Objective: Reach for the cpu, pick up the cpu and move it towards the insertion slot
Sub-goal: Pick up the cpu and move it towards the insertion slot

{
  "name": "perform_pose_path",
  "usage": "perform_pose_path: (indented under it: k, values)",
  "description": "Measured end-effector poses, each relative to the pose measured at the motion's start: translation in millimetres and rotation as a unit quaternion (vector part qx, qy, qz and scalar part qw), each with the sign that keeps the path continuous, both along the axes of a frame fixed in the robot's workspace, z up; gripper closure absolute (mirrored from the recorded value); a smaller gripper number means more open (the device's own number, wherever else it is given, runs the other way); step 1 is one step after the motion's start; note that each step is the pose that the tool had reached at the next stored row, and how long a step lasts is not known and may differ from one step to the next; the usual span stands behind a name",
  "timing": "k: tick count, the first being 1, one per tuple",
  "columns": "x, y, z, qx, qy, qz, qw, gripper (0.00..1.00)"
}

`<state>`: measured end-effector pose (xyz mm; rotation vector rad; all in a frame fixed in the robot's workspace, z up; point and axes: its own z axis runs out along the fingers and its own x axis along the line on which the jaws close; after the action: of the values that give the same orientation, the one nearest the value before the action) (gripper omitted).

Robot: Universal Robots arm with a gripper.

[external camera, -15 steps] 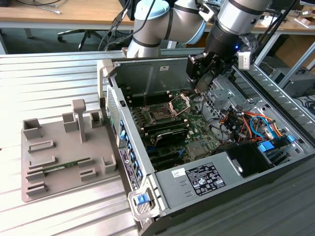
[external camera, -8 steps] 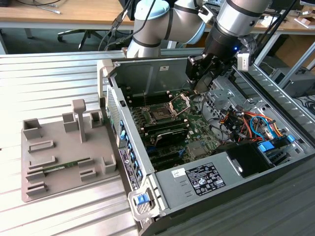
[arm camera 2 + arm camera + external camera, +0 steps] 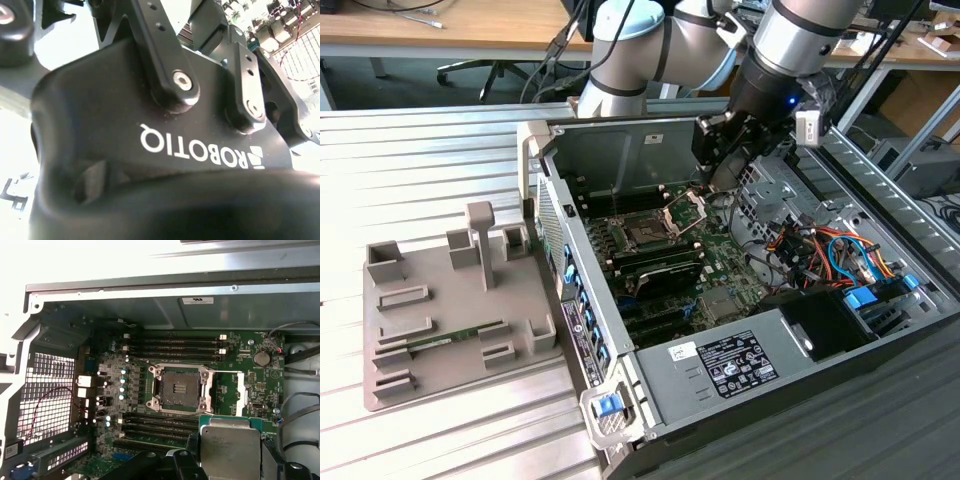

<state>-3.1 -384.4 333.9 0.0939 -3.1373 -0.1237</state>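
Between tool fingers, silvery green-edged cpu (image 3: 231,446)

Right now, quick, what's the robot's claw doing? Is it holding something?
Gripper: shut on the cpu, which it holds inside the open computer case, beside the insertion slot, not yet in it.

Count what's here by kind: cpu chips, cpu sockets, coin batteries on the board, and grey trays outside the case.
cpu: 1
insertion slot: 1
coin battery: 1
grey tray: 1
Total: 4
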Motion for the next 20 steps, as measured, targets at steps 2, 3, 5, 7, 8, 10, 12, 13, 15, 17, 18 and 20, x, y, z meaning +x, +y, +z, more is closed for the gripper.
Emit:
perform_pose_path:
  k: [2, 3, 5, 7, 8, 10, 12, 13, 15, 17, 18, 20]
  values:
    - [-4.3, 0.0, -0.3, 0.0, 0.0, 0.0, 1.0, 0.45]
    - [-5.0, 0.0, -0.4, 0.0, 0.0, 0.0, 1.0, 0.45]
    - [-5.7, 0.2, -0.7, 0.0001, -0.0001, 0.0, 1.0, 0.45]
    - [-5.8, 2.4, -0.8, 0.0001, 0.0, 0.0, 1.0, 0.45]
    - [-5.8, 3.7, -0.8, 0.0, 0.0, 0.0, 1.0, 0.45]
    - [-5.8, 6.1, -0.8, 0.0, 0.0, 0.0, 1.0, 0.45]
    - [-5.8, 10.4, -0.9, 0.0, 0.0, 0.0, 1.0, 0.45]
    - [-5.8, 12.5, -0.9, 0.0, 0.0, 0.0, 1.0, 0.45]
    - [-5.8, 16.0, -1.1, 0.0, 0.0, 0.0, 1.0, 0.45]
    - [-5.8, 17.6, -1.2, 0.0, 0.0, 0.0, 1.0, 0.45]
    - [-5.8, 18.9, -1.3, 0.0, 0.0, 0.0, 1.0, 0.45]
    - [-5.9, 20.0, -1.5, 0.0, 0.0, 0.0, 1.0, 0.45]
